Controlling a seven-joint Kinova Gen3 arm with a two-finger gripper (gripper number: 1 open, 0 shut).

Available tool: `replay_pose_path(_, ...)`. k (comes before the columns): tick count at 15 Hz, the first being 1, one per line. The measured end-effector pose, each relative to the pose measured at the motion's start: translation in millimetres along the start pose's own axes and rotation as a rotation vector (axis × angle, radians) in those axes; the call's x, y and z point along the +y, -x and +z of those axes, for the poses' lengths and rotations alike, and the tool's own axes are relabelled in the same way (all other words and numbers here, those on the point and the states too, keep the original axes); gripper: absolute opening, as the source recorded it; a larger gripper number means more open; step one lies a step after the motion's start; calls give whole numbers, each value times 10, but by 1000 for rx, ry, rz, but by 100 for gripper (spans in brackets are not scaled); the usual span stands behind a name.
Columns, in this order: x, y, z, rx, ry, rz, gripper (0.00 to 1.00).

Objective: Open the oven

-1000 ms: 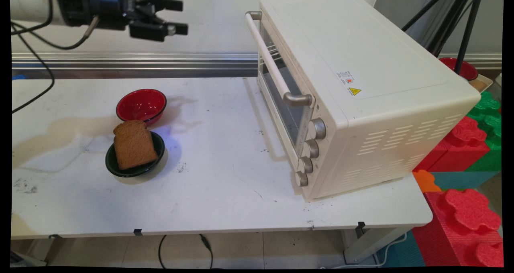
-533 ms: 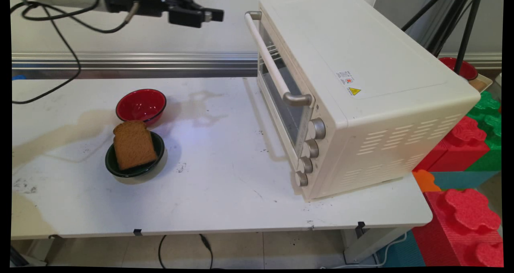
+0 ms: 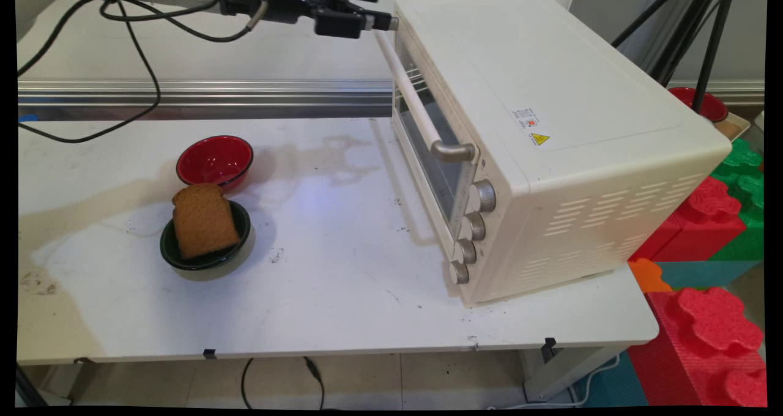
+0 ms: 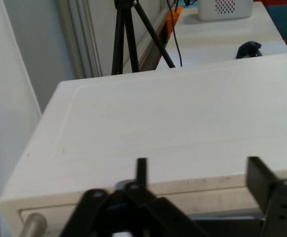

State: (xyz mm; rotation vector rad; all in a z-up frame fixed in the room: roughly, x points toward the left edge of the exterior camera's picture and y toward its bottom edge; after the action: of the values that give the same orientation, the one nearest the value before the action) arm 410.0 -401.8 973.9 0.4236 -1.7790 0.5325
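Boxy cream oven (image 3: 538, 128), open tool (image 3: 374, 6) alongside

Your pincer (image 3: 376, 7), fingers spread, now sits much farther right than a second ago, right at the far end of the oven's handle (image 3: 408, 90).

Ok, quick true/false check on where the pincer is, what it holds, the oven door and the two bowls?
1. The pincer is open and holds nothing. True.
2. The pincer is up at the far end of the oven door handle. True.
3. The toaster oven has its door hanging open. False: the door is shut.
4. The bread slice lies in the red bowl. False: it sits in the dark green bowl; the red bowl is empty.
5. The two bowls stand on the table left of the oven. True.
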Motion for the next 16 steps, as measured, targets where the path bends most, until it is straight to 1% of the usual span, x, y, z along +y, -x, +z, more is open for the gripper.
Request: replay_pose_path(16,86,227,447,-120,84,18,0)
